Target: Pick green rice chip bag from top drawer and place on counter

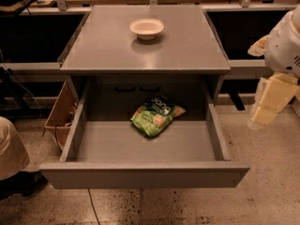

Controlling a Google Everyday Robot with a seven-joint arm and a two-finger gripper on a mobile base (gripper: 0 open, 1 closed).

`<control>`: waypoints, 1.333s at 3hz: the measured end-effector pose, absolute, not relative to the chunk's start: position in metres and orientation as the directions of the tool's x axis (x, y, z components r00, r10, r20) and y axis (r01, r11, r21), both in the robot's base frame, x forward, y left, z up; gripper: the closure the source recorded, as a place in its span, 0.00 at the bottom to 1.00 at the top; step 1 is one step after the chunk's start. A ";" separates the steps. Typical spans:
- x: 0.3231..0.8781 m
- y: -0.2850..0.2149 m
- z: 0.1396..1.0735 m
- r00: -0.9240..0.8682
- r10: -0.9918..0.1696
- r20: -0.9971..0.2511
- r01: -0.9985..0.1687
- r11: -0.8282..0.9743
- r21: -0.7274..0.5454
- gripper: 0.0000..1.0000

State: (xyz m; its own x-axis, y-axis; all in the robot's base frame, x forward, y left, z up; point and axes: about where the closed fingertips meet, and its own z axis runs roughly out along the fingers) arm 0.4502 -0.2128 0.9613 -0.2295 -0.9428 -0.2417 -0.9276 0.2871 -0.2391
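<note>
The grey cabinet (218, 86) fills the middle of the camera view. Its flat grey tabletop (187, 46), the counter that the task names, is bare apart from a white bowl (146, 28) near the back edge. Below it the top drawer (145, 175) is pulled fully out towards the camera, with its floor and low walls open to reach from above. A brown cardboard box (61, 111) stands on the floor just left of the drawer.

The robot's white arm (283, 46) comes in at the right edge. The tool (263, 111) hangs from it out over the floor, to the right of the drawer's right wall and well apart from anything in the drawer. It grips nothing, and it is fully open.

The green rice chip bag (157, 116) lies flat on the drawer floor towards the back, about midway between the side walls, just under the front lip of the tabletop. Its dark lettered end points to the rear.

The step in hand looks like the approach, since the drawer is open and the bag is not yet taken. The next move probably calls for the tool to travel left over the right wall and come down on the bag. That descent should be at a slant or from the front, because the overhanging tabletop edge sits close above the bag. The bag is crinkly and thin, so the pinch likely needs to catch a raised fold rather than press it flat.
</note>
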 end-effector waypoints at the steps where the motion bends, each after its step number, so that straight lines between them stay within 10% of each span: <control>1: 0.486 -0.199 0.903 -0.281 -0.899 -0.336 -0.923 0.349 -0.164 0.00; 4: 0.570 -0.098 0.756 -0.300 -0.830 -0.470 -0.931 0.362 -0.044 0.00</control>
State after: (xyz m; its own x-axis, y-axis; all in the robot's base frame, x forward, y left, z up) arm 0.5704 -0.0981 0.7562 -0.3003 -0.8299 -0.4702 -0.9312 0.3619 -0.0441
